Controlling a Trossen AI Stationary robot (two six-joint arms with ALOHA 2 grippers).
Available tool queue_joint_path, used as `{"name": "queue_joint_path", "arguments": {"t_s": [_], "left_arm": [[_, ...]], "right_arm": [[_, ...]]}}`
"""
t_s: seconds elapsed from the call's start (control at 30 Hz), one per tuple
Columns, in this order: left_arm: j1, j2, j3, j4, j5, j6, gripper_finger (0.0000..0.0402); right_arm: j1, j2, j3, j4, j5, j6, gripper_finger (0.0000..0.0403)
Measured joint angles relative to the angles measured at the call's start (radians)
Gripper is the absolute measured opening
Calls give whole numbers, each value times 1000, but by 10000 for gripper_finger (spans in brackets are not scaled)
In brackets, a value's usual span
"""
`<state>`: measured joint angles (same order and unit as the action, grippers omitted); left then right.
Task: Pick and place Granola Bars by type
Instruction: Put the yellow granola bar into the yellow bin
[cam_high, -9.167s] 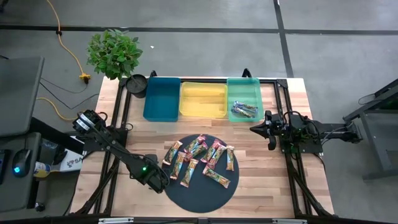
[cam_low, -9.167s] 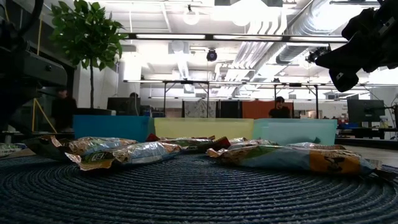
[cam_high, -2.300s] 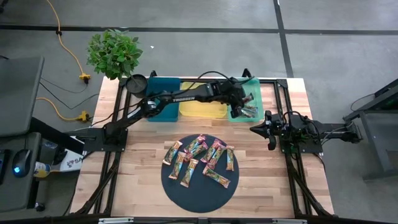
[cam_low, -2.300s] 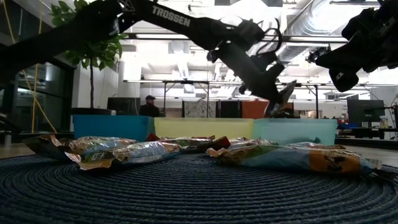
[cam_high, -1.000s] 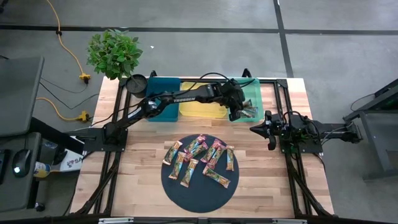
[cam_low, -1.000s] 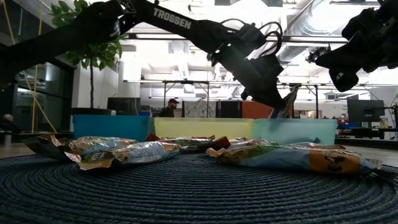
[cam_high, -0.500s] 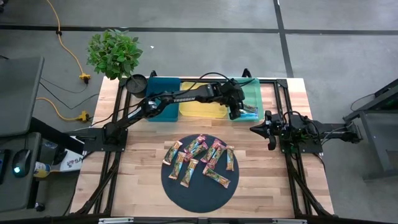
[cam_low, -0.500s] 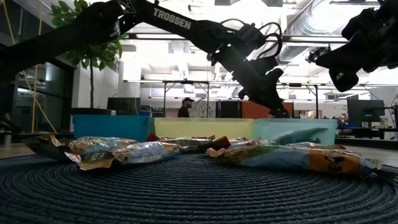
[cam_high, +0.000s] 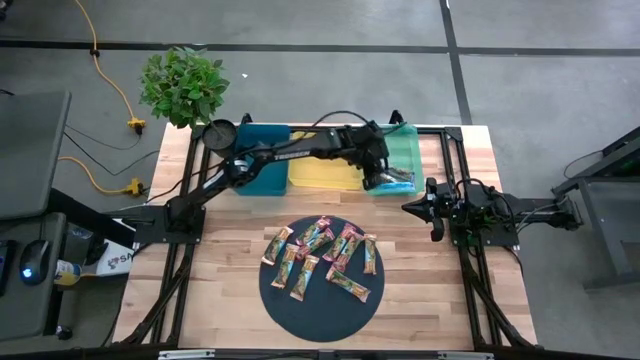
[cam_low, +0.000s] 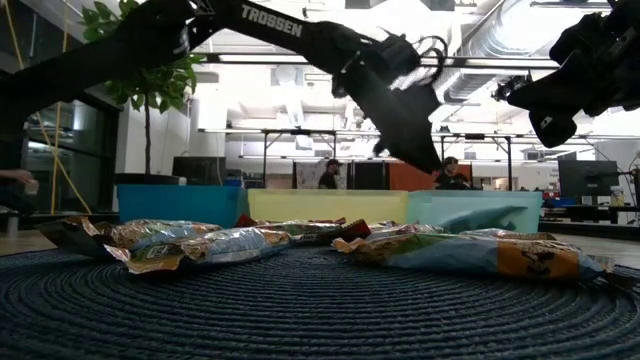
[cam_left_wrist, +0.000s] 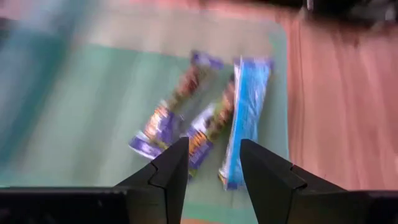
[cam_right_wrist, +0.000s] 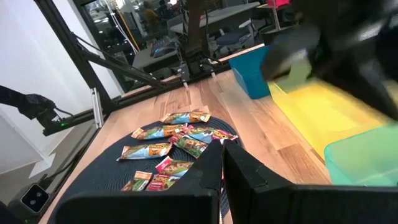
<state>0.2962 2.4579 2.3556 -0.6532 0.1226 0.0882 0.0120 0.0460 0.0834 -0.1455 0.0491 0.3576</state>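
Several Granola Bars (cam_high: 322, 256) with orange, green and pink wrappers lie flat on a dark round mat (cam_high: 290, 312); the low view shows them as well (cam_low: 190, 243). Three blue-purple bars (cam_left_wrist: 208, 118) lie flat on the floor of the green tray (cam_high: 405, 145). My left gripper (cam_high: 380, 180) hangs over that tray's near left part, open, with nothing between its fingers (cam_left_wrist: 214, 168). In the low view its tip (cam_low: 430, 160) stands above the tray's rim. My right gripper (cam_high: 437, 228) waits, shut, at the table's right side (cam_right_wrist: 222, 163).
A blue tray (cam_high: 258, 160) and a yellow tray (cam_high: 325, 162) stand left of the green one along the far edge. A potted plant (cam_high: 183, 88) and a dark pot (cam_high: 219, 134) sit at the far left corner. People show in the room behind (cam_low: 328, 172).
My left gripper held a bar over the green tray's near edge, dipped to the rim and let it go. The bar now lies in the tray beside the others. The gripper has since risen and drawn slightly toward the table's left, its fingers open.
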Motion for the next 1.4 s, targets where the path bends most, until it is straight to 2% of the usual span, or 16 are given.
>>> {"name": "queue_joint_path", "arguments": {"t_s": [0.37,0.7,1.03,1.2,1.4], "left_arm": [[24,-152,1,-87,46,-22,143],[24,-282,1,-356,20,-43,143],[21,-417,1,-442,43,-36,143],[4,-491,-2,-524,24,-48,143],[-39,-589,-3,-622,-69,-72,143]], "right_arm": [[0,0,0,0,0,0,0],[0,0,0,0,1,0,0],[0,0,0,0,1,0,0],[0,0,0,0,1,0,0],[0,0,0,0,1,0,0]]}}
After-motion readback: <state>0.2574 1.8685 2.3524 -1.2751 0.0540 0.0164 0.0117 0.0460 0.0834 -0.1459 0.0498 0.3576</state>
